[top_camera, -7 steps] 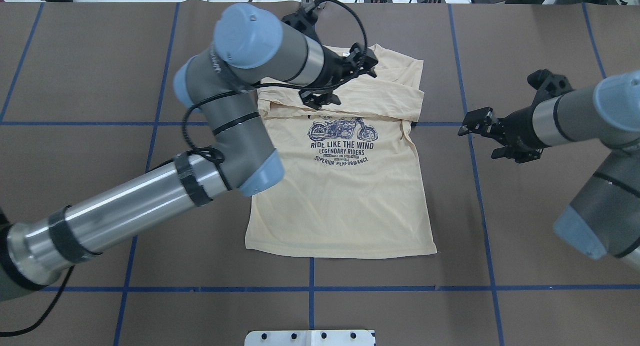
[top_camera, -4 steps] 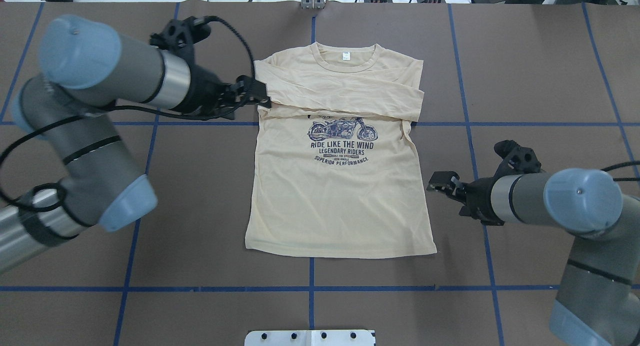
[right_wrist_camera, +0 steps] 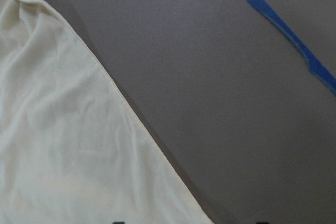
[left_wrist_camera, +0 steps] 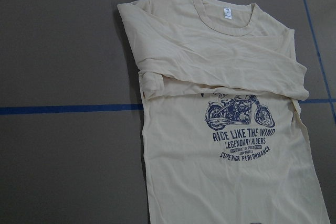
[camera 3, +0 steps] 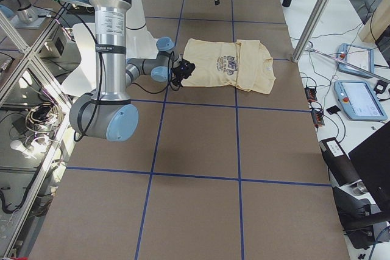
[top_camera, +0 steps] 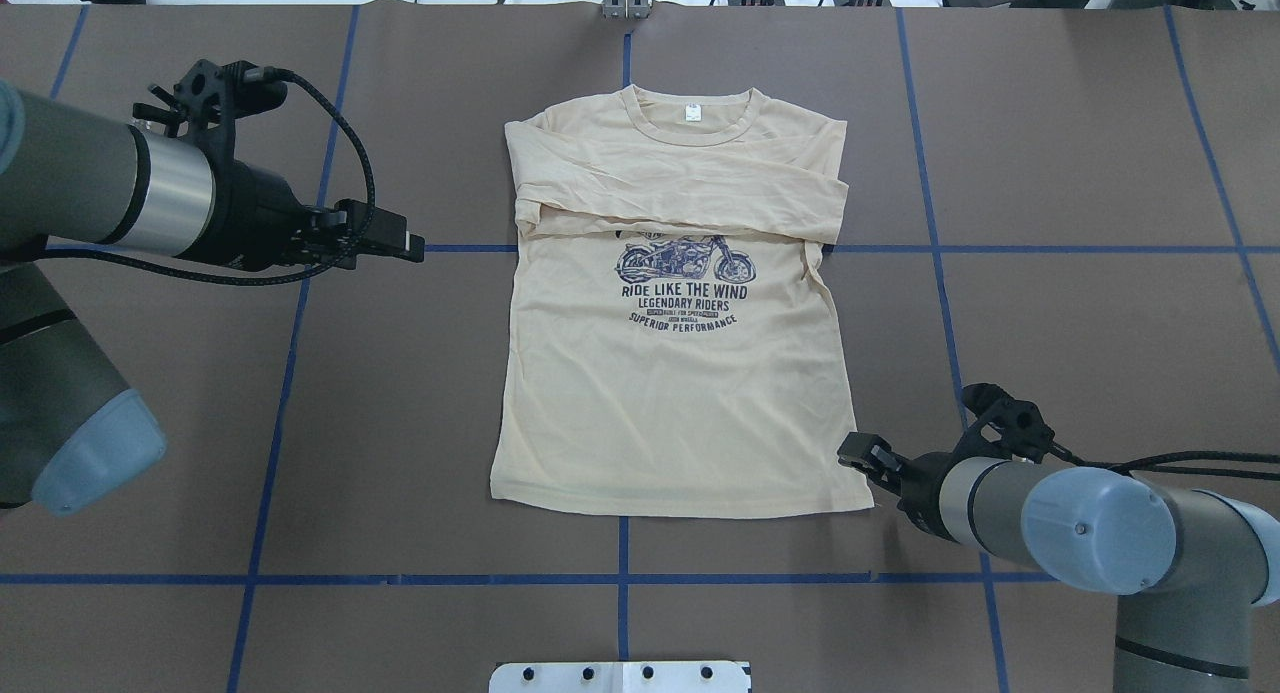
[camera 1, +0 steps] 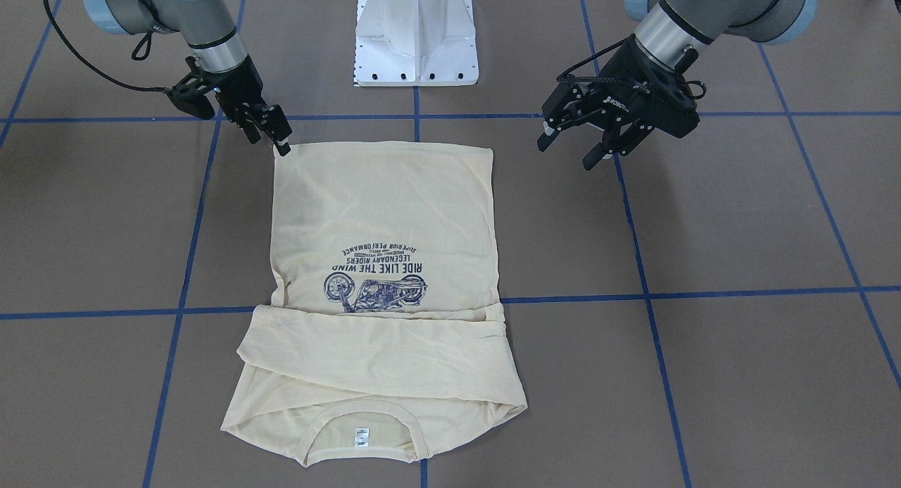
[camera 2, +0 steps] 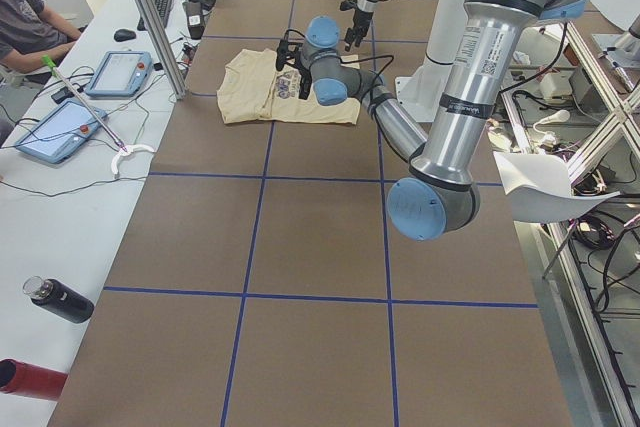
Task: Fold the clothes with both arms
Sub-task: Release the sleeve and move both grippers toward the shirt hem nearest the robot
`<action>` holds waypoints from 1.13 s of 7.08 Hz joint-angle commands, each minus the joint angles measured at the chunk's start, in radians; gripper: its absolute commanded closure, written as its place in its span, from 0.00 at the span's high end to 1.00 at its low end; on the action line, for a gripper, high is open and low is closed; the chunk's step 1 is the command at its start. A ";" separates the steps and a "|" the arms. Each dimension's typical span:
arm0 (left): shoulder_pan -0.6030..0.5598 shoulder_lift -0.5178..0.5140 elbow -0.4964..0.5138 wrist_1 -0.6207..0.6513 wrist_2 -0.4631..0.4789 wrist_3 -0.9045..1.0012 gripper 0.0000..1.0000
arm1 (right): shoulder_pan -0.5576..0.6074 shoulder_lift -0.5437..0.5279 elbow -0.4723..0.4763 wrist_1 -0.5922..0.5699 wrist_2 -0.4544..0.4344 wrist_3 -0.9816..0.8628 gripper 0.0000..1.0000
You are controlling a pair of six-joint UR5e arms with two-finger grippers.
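Note:
The cream-yellow T-shirt (top_camera: 680,403) lies flat, print up, in the middle of the brown table, both sleeves folded across the chest and the collar at the far side. It also shows in the front view (camera 1: 383,199) and the left wrist view (left_wrist_camera: 226,182). My left gripper (top_camera: 408,245) is open and empty, hovering left of the shirt at sleeve height; in the front view (camera 1: 569,151) its jaws stand spread. My right gripper (top_camera: 852,451) is open at the shirt's near right hem corner (camera 1: 281,141). The right wrist view shows the hem edge (right_wrist_camera: 63,145) close below.
The white pedestal base (camera 1: 415,37) stands at the robot's side of the table. Blue tape lines (top_camera: 620,578) grid the brown surface. A side bench with tablets (camera 2: 115,72) and a metal post (camera 3: 317,16) lies beyond the far table edge.
My left gripper has pulled away from the shirt's shoulder area to the left, off the cloth. My right gripper has moved toward the robot's side, down to the hem corner.

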 commanded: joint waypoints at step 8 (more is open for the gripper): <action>0.002 0.004 0.009 0.000 0.018 0.001 0.86 | -0.032 0.004 -0.014 -0.008 0.002 0.019 0.47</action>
